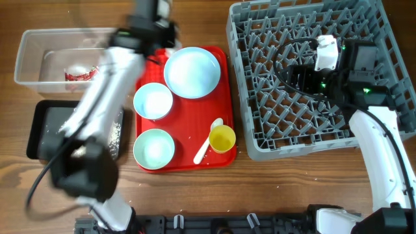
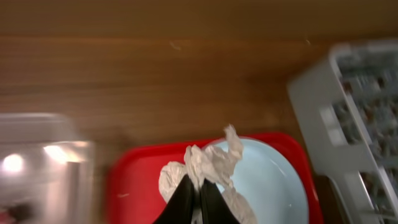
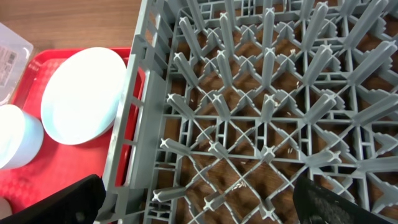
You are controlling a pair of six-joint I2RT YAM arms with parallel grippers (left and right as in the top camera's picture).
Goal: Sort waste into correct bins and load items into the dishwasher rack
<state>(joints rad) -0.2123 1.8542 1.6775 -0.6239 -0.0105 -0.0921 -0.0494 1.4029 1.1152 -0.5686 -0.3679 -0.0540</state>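
My left gripper [image 2: 199, 193] is shut on a crumpled white tissue [image 2: 208, 163], held above the left edge of the pale blue plate [image 2: 273, 186] on the red tray. The arm is blurred in the overhead view, its gripper [image 1: 158, 57] near the tray's far left corner. The plate [image 1: 192, 71], two bowls [image 1: 153, 101] [image 1: 154, 147], white spoon [image 1: 208, 143] and yellow cup [image 1: 222, 138] sit on the tray. My right gripper [image 3: 205, 202] is open and empty over the grey rack [image 1: 260, 130]. The clear tub [image 1: 32, 45] holds a red wrapper [image 1: 81, 75]. Rice [image 1: 117, 133] lies in the black tray [image 1: 39, 127]. No carrot or brown lump shows.
The flat red serving tray [image 1: 185, 117] lies between the bins and the rack. In the right wrist view the rack wall [image 3: 134, 93] stands beside the plate [image 3: 84, 93] and a bowl [image 3: 15, 137]. A few rice grains lie under the rack floor.
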